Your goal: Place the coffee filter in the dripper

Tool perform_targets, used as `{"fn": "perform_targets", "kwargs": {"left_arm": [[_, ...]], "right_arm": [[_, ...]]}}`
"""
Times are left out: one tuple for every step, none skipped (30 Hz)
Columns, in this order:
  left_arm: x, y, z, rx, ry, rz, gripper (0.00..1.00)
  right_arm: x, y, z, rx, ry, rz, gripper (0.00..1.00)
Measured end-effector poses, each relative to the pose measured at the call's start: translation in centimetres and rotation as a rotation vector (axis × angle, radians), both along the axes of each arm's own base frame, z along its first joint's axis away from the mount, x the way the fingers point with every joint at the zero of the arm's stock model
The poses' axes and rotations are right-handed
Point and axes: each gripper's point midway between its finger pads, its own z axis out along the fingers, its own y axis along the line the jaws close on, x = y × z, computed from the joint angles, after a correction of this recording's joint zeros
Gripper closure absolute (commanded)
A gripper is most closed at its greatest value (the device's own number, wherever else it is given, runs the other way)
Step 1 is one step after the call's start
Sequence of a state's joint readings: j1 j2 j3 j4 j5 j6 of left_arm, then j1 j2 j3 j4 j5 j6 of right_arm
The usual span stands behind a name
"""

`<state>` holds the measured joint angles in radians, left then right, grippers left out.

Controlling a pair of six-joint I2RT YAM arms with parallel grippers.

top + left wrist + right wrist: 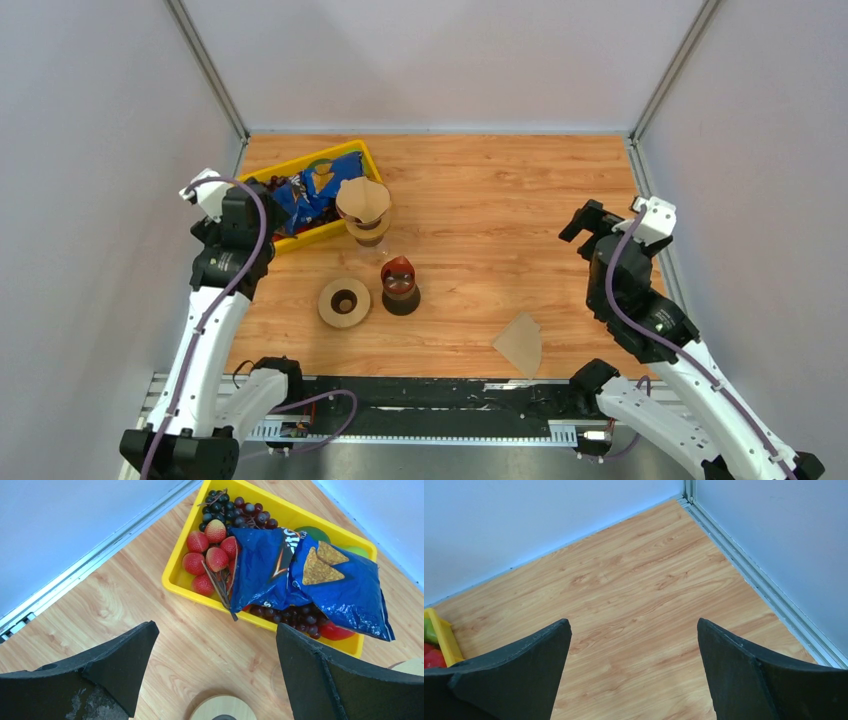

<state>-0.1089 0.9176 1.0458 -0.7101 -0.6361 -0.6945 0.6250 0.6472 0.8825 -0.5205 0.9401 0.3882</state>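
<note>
coffee filter [520,343] flat near table's front edge, right arm's side | dripper [365,212] beside yellow tray [310,237], close by | left gripper [215,630], right gripper [634,622]: jaws apart, empty, ready

White links and black joints sit behind the left pincer [215,672] and right pincer [634,672], purple cables [204,318] alongside; broad black wedge fingers [115,665].

Yellow bin [171,581] holds strawberries [210,555], grapes [235,510], blue chip bag [345,590]; tan ring disc [329,306] beside red-brown piece [398,272].

Yellow bin [172,577], blue chip bag [345,590], tan coffee filter [521,343]
</note>
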Motion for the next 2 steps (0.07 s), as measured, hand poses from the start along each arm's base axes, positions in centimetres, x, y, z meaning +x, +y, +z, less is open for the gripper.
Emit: {"fn": "perform_targets", "kwargs": {"left_arm": [[-0.04,-0.03,0.05,-0.002,-0.004,-0.002,0.00],[-0.10,-0.05,0.05,-0.003,-0.008,-0.004,0.00]], "right_arm": [[-0.01,-0.03,0.01,0.000,0.000,-0.002,0.00],[-0.04,-0.05,0.05,0.002,-0.002,-0.002,0.00]]}}
